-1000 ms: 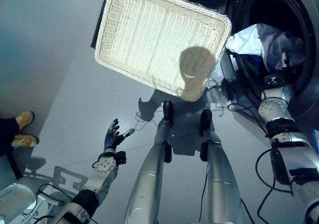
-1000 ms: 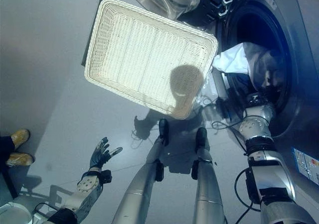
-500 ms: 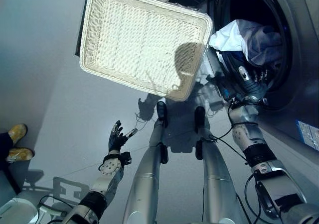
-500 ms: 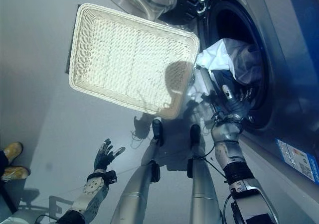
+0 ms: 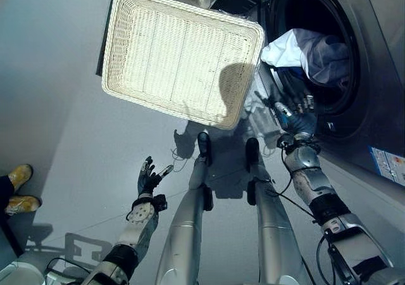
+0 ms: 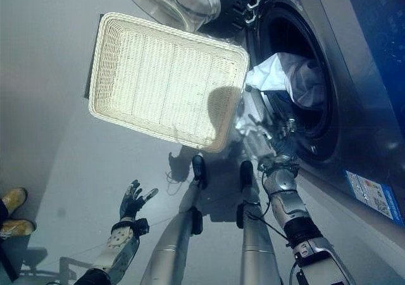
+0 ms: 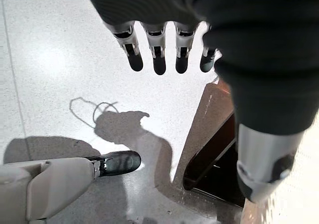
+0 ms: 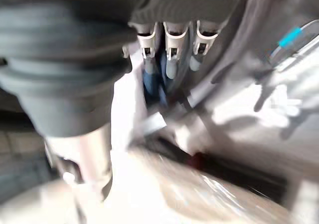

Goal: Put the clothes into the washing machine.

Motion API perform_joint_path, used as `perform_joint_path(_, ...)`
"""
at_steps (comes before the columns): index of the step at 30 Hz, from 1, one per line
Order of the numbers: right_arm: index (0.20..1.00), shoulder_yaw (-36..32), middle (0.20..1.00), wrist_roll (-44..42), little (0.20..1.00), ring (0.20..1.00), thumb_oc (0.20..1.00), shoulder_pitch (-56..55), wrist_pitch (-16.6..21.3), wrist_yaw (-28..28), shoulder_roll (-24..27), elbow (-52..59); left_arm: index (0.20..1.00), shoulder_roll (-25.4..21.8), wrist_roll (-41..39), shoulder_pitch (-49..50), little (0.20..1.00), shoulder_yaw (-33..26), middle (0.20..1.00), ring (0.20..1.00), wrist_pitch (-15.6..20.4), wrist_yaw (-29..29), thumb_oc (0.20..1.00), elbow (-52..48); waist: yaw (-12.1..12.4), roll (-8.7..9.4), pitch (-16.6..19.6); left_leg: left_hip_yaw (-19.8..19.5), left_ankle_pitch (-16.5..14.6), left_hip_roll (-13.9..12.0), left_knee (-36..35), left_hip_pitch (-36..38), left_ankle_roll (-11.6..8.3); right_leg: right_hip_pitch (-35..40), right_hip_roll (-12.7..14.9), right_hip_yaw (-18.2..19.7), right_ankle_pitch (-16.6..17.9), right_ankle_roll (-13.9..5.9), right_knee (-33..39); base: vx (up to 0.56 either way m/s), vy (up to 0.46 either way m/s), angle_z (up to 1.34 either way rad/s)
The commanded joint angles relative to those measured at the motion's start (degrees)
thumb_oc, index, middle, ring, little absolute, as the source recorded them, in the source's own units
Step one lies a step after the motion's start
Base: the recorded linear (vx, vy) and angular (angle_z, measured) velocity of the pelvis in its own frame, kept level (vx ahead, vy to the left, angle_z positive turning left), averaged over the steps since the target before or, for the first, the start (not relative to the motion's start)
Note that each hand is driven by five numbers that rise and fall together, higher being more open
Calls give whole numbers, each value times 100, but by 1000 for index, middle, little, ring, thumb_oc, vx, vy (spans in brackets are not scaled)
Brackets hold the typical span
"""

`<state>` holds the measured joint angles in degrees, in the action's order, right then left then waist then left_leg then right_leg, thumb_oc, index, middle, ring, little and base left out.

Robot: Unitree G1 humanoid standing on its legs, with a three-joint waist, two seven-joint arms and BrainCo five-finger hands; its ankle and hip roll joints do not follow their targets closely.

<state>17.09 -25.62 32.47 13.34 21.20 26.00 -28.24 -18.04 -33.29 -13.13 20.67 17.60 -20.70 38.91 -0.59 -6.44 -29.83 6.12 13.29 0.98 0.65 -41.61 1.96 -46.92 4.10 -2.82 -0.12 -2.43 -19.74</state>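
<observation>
White and pale lilac clothes lie in the round drum opening of the washing machine, partly spilling over its lower rim. My right hand hovers just outside the opening below the clothes, fingers straight and holding nothing. The white wicker basket sits on a low stand beside the machine with nothing in it. My left hand is low over the grey floor, far from the machine, with its fingers spread and nothing in it.
The machine's glass door stands swung open behind the basket. A person's yellow shoes show at the left edge. A dark low stand lies under the basket's corner. Grey floor lies to the left.
My right hand has drawn back out of the drum opening to just outside its rim. The clothes stay in the drum. The camera has shifted; the left hand has barely moved.
</observation>
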Motion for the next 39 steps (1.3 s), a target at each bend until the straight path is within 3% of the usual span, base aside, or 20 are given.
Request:
perform_joint_path(1,1000,0,1000,469,1000,1000,1000,257,-315,-401,395,94,1000,-72,12,-129,1000,-218,1000,1000,-67,105,1000,173,185,-52,4,-35,-404,364,316,89,-155,259,-53,-642,865,-256,835,13,-38,5)
perform_joint_path(3,1000,123,1000,652,1000,1000,1000,700,-561,-506,773,-188,1000,-184,-9,-175,1000,-215,1000,1000,-119,194,1000,207,287,-51,4,-67,-411,360,357,52,-167,251,-19,-753,820,-270,771,29,-76,8)
perform_joint_path(8,1000,242,1000,447,1000,1000,1000,1369,-893,-722,1175,-659,1000,-292,-21,-178,1000,-153,1000,1000,-105,290,1000,241,419,-86,4,-145,-444,359,463,-52,-186,162,-7,-863,724,-257,592,41,-64,10)
perform_joint_path(16,1000,341,1000,-102,1000,1000,1000,2494,-1617,-935,1801,-2034,1000,-467,-83,-64,1000,-1,1000,1000,-95,408,1000,110,669,-236,4,-327,-499,327,741,-336,-213,-108,-67,-977,365,-81,59,80,-91,15)
perform_joint_path(18,1000,282,1000,-273,1000,1000,1000,2553,-1688,-1009,1866,-2397,1000,-504,-80,45,1000,58,1000,1000,-93,447,1000,73,711,-267,4,-402,-679,338,841,-235,-246,-37,-49,-937,131,-106,-108,141,-151,23)
perform_joint_path(25,1000,237,1000,-393,1000,1000,1000,2724,-1732,-1002,1950,-2671,1000,-519,-86,31,1000,97,1000,1000,-126,414,1000,-11,758,-312,4,-434,-645,327,915,-371,-253,-161,-45,-990,124,-60,-187,32,-50,10)
perform_joint_path(26,1000,120,1000,-786,1000,1000,1000,2869,-1865,-968,2060,-2990,1000,-575,-105,107,1000,159,1000,1000,-106,405,1000,-161,827,-380,4,-484,-717,293,1100,-517,-279,-321,-3,-1025,-60,-23,-494,85,-117,2)
perform_joint_path(28,1000,120,1000,-786,1000,1000,1000,2869,-1865,-968,2060,-2990,1000,-575,-105,107,1000,159,1000,1000,-106,405,1000,-161,827,-380,4,-484,-717,293,1100,-517,-279,-321,-3,-1025,-60,-23,-494,80,-150,2)
perform_joint_path(29,1000,-214,1000,-1771,1000,1000,1000,2986,-2219,-708,2130,-3425,1000,-670,-169,135,1000,218,1000,1000,-108,412,1000,-368,873,-440,4,-591,-738,257,1306,-803,-305,-600,-33,-966,-188,53,-774,74,-182,2)
perform_joint_path(32,1000,-379,1000,-2049,1000,1000,1000,3056,-2358,-643,2179,-3751,1000,-740,-211,149,1000,286,1000,1000,-61,382,1000,-564,899,-470,4,-664,-743,246,1401,-1022,-304,-795,-52,-926,-217,94,-868,43,-155,7)
perform_joint_path(35,1000,-403,1000,-2203,1000,1000,1000,3143,-2313,-404,2259,-3913,1000,-797,-260,142,1000,358,1000,1000,-70,308,1000,-750,915,-496,4,-665,-729,217,1422,-1161,-306,-924,-40,-930,-220,108,-909,11,-124,19)
perform_joint_path(37,1000,-716,1000,-3031,1000,1000,1000,3195,-1942,466,2408,-3996,1000,-871,-322,190,1000,449,1000,1000,18,168,1000,-891,898,-516,4,-687,-705,163,1434,-1384,-326,-1146,-58,-889,-254,118,-1043,-33,-143,19)
perform_joint_path(38,1000,-777,1000,-3224,1000,1000,1000,3243,-1786,645,2430,-3996,1000,-876,-324,137,1000,427,1000,1000,24,133,1000,-925,917,-529,4,-664,-543,137,1398,-1555,-298,-1294,-70,-970,-102,177,-983,-21,-52,4)
perform_joint_path(39,1000,-946,1000,-3391,1000,1000,1000,3122,-1522,931,2443,-3970,1000,-868,-335,208,1000,471,1000,1000,34,83,1000,-968,891,-538,4,-711,-683,160,1427,-1452,-326,-1208,-78,-871,-230,123,-1045,-66,-22,2)
